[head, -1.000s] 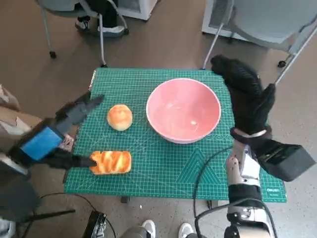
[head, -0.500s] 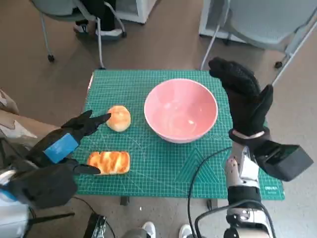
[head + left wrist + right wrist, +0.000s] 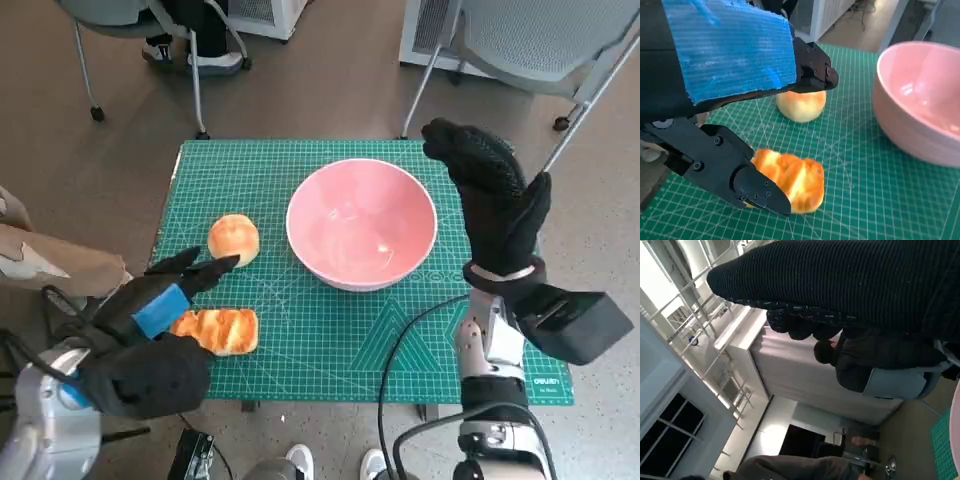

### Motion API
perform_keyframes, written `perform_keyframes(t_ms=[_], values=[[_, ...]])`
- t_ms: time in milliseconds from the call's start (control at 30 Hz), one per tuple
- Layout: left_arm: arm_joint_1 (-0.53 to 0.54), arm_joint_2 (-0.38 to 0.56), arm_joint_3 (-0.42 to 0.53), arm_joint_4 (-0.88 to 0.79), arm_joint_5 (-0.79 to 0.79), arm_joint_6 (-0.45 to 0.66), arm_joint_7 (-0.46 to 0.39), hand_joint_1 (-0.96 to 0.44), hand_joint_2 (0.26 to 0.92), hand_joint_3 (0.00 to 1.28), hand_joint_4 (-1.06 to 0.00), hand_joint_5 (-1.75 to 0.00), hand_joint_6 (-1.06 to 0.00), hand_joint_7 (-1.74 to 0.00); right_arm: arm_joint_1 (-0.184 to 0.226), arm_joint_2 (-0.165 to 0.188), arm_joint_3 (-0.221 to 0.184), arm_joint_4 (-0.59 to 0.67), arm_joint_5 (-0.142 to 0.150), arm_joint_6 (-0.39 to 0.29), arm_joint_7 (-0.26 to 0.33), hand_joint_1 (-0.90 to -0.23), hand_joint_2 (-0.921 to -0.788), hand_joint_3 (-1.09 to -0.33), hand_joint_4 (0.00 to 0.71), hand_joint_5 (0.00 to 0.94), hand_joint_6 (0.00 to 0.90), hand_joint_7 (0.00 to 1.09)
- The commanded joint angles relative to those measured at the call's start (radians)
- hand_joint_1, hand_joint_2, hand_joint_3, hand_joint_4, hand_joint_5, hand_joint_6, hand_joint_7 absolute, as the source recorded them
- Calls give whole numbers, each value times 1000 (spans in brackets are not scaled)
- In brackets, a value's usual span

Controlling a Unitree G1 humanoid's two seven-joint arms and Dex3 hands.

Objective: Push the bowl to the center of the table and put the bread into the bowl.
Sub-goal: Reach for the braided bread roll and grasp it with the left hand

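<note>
Head view: pink bowl (image 3: 361, 222) near the table (image 3: 300, 165) middle; striped bread (image 3: 218, 329) near its front-left edge, round bun (image 3: 233, 239) beyond; left hand (image 3: 150, 315) over the bread, right hand (image 3: 495, 195) raised beside the bowl.
Left wrist view: left fingers (image 3: 762, 192) spread, empty, straddling the bread (image 3: 792, 181).
Right wrist view: glove only; right fingers' state cannot be told.

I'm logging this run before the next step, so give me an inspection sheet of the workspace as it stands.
Surface: green cutting mat covering the small table.
Job's things: pink bowl empty, about mid-table; long glazed bread near the front edge; round bun beside the bowl.
Clutter: nothing seen.
Hands: left hand open, fingers straddling the long bread, contact unclear; right hand raised, open, beside the bowl.
Cables: black cable looping over the mat's front right.
Surroundings: chair legs and a person's feet beyond the table.
</note>
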Motion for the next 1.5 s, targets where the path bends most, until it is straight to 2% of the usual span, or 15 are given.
perform_keyframes(t_ms=[33,700,1500], values=[[-7,-13,-24,19,22,12,1,-215,673,10,-172,-17,-375,-27,32,-8,-4,-2,12,18,10,-645,-921,-756,236,2,65,528],[-38,-20,-113,114,71,25,-19,-233,677,11,-224,-6,-404,-10,40,-7,-4,-4,6,20,4,-634,-921,-770,234,1,49,533],[-132,-87,-196,330,113,37,-5,-230,677,13,-253,-3,-428,-4,46,0,0,-22,22,47,19,-634,-921,-773,233,0,42,547]])
